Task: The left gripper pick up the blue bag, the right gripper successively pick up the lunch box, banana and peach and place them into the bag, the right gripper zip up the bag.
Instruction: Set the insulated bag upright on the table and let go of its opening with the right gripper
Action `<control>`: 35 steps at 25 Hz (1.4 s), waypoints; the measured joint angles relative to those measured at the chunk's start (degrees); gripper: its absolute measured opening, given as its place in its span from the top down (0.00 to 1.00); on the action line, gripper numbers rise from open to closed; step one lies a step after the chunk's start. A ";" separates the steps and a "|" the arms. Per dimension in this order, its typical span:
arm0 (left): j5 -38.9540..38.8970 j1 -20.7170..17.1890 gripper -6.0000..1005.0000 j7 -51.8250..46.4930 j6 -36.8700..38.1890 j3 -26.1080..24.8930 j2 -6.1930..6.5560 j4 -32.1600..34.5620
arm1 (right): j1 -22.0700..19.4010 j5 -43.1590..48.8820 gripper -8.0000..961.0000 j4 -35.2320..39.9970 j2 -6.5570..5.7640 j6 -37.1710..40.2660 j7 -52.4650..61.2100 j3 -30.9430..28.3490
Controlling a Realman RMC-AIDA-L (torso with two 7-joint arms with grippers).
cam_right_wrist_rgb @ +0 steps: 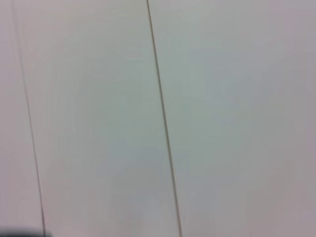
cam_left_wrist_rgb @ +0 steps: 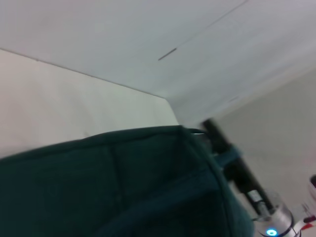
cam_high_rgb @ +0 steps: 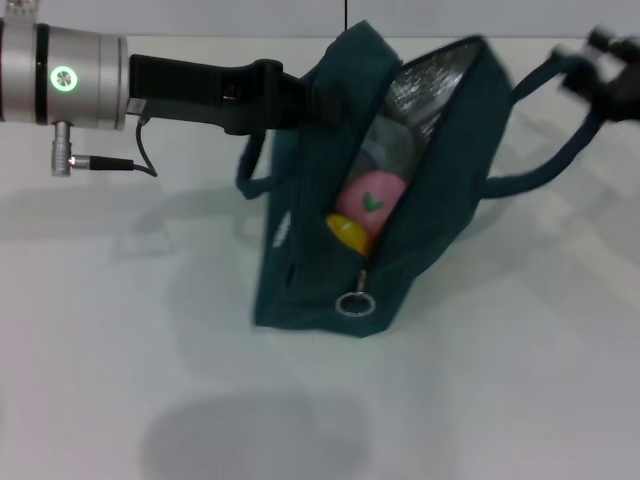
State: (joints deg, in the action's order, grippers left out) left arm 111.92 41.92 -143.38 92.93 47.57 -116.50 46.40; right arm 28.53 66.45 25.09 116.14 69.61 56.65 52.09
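The left claw (cam_high_rgb: 300,95) is clamped on the far rim of the blue bag (cam_high_rgb: 300,280), propping it open and tilted on the counter (cam_high_rgb: 500,400). Inside, the peach (cam_high_rgb: 368,197) rests on the banana (cam_high_rgb: 350,233). The right claw (cam_high_rgb: 610,55) appears part open near a handle, away from the ring pull (cam_high_rgb: 355,304) it needs for zipping.

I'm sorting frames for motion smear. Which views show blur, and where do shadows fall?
Head view: the right claw is smeared at the far edge, while the blue bag and zip ring look sharp; soft shadows lie on the table near the bag. Left wrist view: the bag fabric is soft throughout. Right wrist view: only a plain surface with thin lines.
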 joint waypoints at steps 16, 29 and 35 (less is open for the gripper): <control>-11.13 -0.82 0.94 -3.76 4.81 -0.08 1.76 -3.20 | -4.63 -6.45 0.32 2.96 -0.52 14.35 -3.22 4.16; -12.09 0.49 0.94 -0.85 7.29 -0.06 1.08 -14.57 | -4.09 -7.17 0.32 5.22 -0.56 17.30 -0.11 8.93; -13.83 0.27 0.93 1.54 5.55 -0.17 1.51 -15.67 | -5.60 -7.95 0.32 7.19 -0.65 18.00 1.49 8.85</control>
State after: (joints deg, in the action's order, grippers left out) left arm 98.09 42.19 -141.85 98.48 47.40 -115.00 30.73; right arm 22.93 58.50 32.28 115.49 87.61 58.13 60.95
